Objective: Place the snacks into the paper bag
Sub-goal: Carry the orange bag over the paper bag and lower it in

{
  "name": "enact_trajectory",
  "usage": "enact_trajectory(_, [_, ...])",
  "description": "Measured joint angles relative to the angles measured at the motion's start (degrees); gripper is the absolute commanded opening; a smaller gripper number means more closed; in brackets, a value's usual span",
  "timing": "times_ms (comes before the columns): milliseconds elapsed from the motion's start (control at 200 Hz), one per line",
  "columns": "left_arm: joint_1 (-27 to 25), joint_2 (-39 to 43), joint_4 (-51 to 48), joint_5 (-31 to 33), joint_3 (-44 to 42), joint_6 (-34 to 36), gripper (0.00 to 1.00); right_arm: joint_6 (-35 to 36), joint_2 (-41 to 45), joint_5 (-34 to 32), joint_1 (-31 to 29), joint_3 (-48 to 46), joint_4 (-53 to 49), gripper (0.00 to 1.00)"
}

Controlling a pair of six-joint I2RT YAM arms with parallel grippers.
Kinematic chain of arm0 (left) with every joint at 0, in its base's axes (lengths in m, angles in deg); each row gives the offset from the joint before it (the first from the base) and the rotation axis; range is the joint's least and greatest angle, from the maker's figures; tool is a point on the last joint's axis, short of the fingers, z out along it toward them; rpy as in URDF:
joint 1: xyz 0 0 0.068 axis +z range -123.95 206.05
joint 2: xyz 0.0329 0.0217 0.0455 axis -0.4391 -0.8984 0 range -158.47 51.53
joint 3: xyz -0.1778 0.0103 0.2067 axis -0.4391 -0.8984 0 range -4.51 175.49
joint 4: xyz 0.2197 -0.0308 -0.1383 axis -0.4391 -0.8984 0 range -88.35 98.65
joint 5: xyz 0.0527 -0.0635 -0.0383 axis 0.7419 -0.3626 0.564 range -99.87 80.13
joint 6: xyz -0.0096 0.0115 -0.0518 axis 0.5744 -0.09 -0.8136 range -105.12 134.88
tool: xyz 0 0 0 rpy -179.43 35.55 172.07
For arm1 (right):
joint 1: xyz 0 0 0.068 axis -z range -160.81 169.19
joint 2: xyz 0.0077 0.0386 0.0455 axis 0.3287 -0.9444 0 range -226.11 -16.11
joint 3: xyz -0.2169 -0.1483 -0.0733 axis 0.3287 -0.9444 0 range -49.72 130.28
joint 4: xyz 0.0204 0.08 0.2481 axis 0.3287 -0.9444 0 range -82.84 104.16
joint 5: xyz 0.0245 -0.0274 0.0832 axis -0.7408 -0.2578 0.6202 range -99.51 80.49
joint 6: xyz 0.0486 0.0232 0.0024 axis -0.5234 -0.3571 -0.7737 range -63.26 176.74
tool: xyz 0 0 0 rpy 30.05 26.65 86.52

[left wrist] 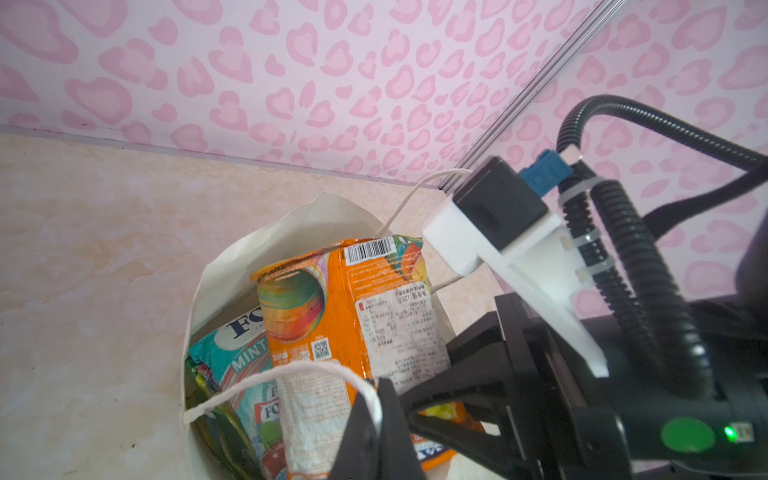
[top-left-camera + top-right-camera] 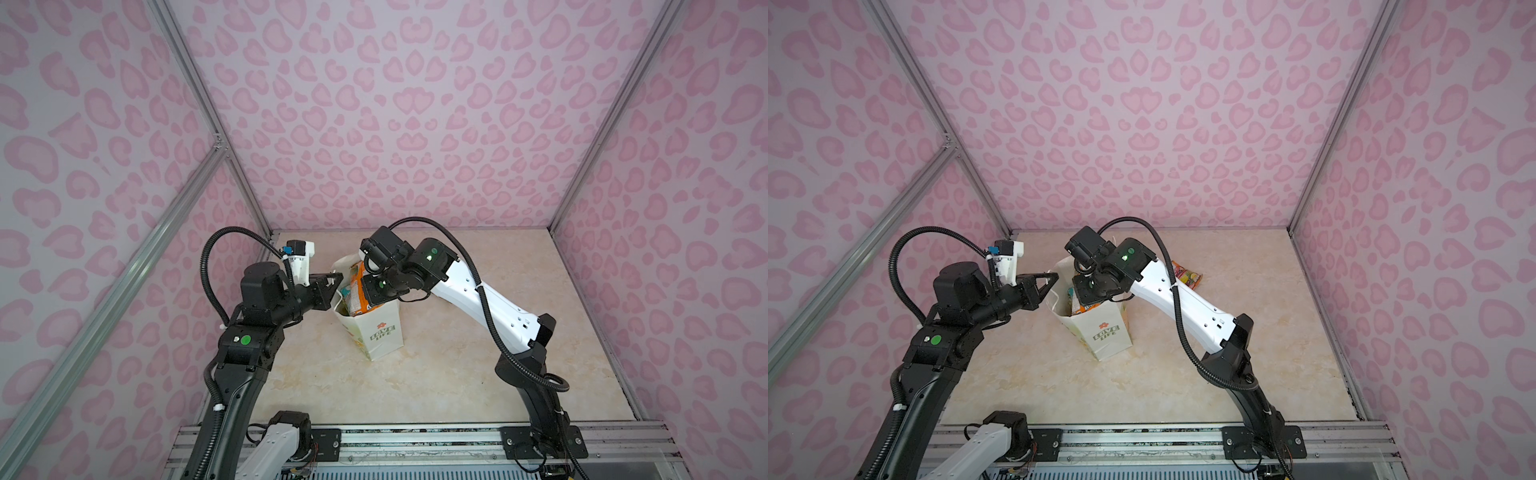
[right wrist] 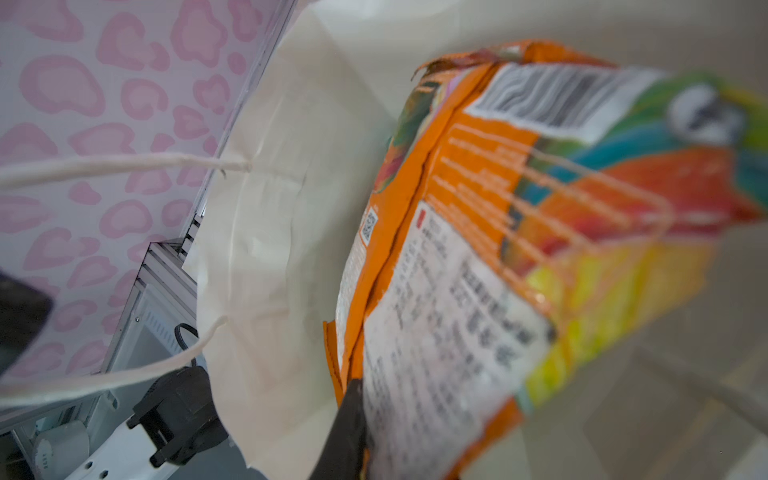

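Observation:
The white paper bag [image 2: 380, 332] [image 2: 1109, 334] stands upright mid-table with its mouth open. My left gripper [image 2: 338, 277] [image 1: 379, 401] is shut on the near twisted handle [image 1: 291, 369] and holds that side of the mouth. My right gripper [image 2: 360, 291] [image 3: 365, 436] is shut on an orange snack pouch [image 1: 353, 307] [image 3: 478, 249], which stands half inside the mouth, barcode end up. Inside the bag lie a teal mint pouch [image 1: 232, 353] and green-yellow pouches [image 1: 205, 395]. One more orange-yellow pouch [image 2: 1187, 276] lies on the table behind the right arm.
The beige tabletop [image 2: 457, 374] is walled by pink patterned panels with metal posts at the corners [image 2: 266, 224]. The bag's far handle [image 1: 415, 191] loops up by the right wrist camera mount. A metal rail [image 2: 415, 440] runs along the front edge.

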Motion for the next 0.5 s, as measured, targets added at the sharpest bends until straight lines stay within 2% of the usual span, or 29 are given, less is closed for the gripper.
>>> enact_trajectory(220, [0.0, 0.02, 0.0, 0.0, 0.0, 0.0, 0.03, -0.2, 2.12, -0.85, -0.28, 0.02, -1.36, 0.0])
enact_trajectory(500, [0.0, 0.02, 0.0, 0.0, 0.0, 0.0, 0.03, 0.42, -4.81, 1.7, 0.48, 7.26, -2.62, 0.0])
